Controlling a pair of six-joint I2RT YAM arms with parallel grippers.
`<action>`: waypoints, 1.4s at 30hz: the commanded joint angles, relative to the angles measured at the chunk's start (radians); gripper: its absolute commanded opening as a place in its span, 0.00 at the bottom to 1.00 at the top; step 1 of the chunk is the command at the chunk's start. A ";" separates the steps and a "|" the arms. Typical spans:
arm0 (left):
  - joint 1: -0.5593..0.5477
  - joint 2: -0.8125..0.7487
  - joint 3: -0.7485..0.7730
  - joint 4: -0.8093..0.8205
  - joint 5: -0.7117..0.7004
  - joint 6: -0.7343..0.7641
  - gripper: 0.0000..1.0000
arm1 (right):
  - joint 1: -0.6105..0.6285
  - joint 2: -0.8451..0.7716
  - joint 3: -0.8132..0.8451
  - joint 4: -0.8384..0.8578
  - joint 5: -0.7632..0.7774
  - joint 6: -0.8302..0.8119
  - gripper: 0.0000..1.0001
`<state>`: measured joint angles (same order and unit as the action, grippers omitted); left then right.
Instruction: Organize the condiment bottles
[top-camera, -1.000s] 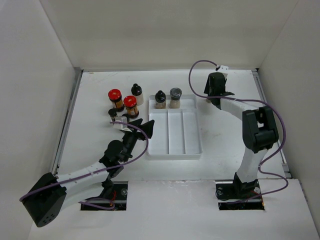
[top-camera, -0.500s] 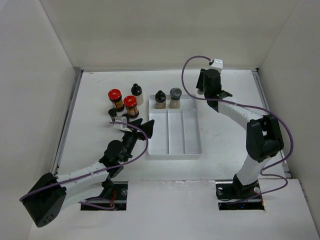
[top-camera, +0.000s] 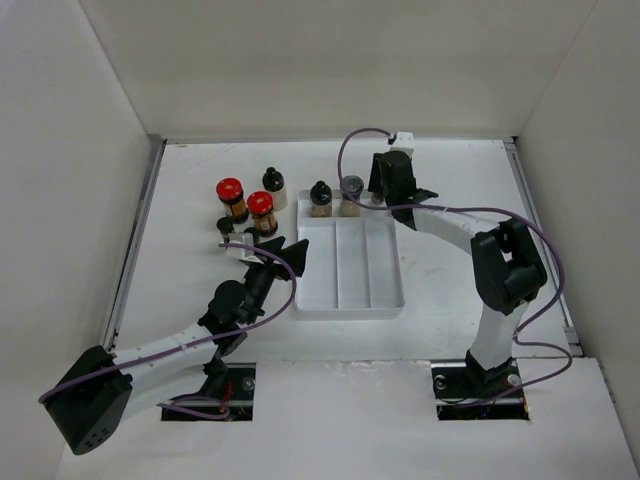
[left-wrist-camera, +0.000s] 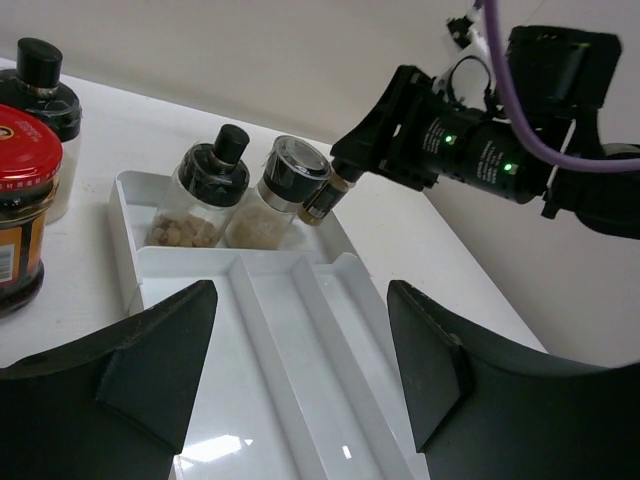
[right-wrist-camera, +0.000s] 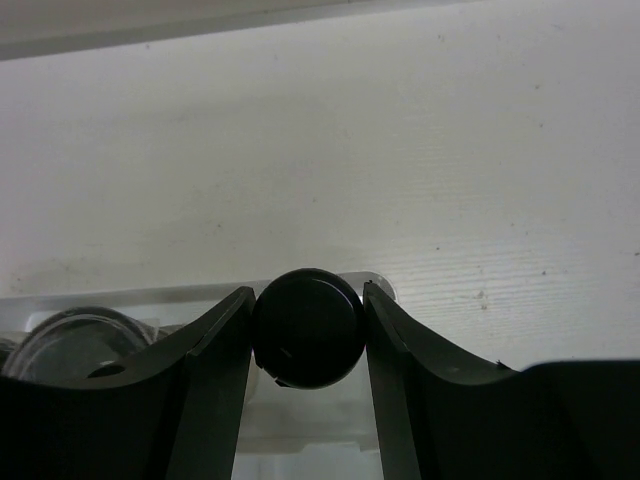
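My right gripper is shut on a small black-capped condiment bottle, which it holds tilted over the back right corner of the white tray, right beside the grey-lidded bottle. A black-capped bottle stands to that one's left in the tray's back compartment. Two red-capped amber bottles, a pale black-capped bottle and a tiny black-capped one stand left of the tray. My left gripper hovers open over the tray's left edge, nothing between its fingers.
The tray has three long compartments running toward me and a cross compartment at the back. Grey walls close in the table at left, right and back. The right arm's purple cable loops above the tray's back edge.
My right gripper has swung left with the small bottle, from the table's back right to the tray's back right corner. The left arm has not moved.
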<state>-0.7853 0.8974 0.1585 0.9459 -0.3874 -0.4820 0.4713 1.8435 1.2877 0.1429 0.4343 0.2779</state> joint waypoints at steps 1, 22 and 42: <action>0.007 -0.025 0.015 0.048 0.013 -0.012 0.68 | 0.003 0.028 0.022 0.063 -0.009 0.033 0.41; 0.031 -0.067 0.128 -0.214 -0.125 0.000 0.67 | 0.016 -0.266 -0.217 0.139 -0.039 0.081 0.86; 0.136 0.224 0.673 -0.963 -0.331 0.083 0.76 | 0.108 -0.790 -0.792 0.274 -0.081 0.339 0.64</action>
<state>-0.6643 1.0603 0.7532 0.0746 -0.7284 -0.4355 0.5770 1.0706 0.5205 0.3614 0.3748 0.5941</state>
